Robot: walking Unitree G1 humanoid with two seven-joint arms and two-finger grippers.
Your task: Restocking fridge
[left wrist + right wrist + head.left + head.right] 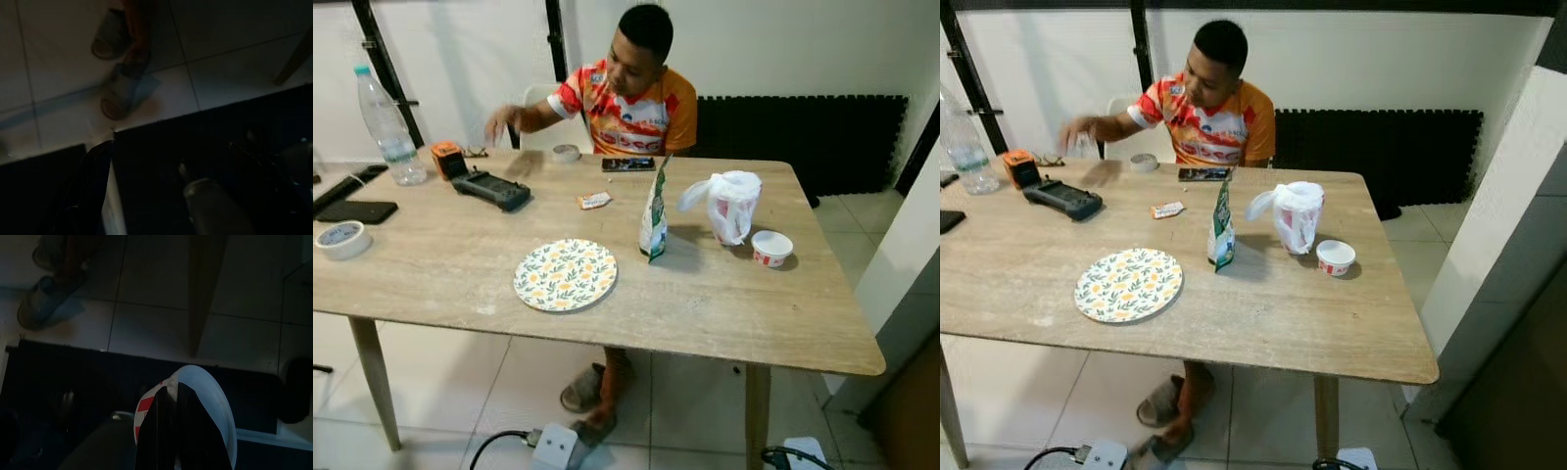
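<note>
Right gripper [171, 404]: hangs low over the floor tiles, black fingers clamped on a white round tub with red print [205, 401].
Left gripper [171, 147]: low and idle, fingers spread, nothing between them.
Wooden table [724, 313]: dead ahead, at 12 o'clock.
Green-and-white upright pouch [653, 213]: about 12 to 1 o'clock — tall axis vertical.
Small white-and-red cup [771, 247]: 1 o'clock, just beside the knotted white plastic bag [732, 206].
Nearer arm: the right, by my reading — though it is already loaded.

Dim view: tiled floor [58, 63], a person's sandalled feet [117, 93], one table leg [296, 56]; left end effector [171, 196] dark, fingers indistinct.
</note>
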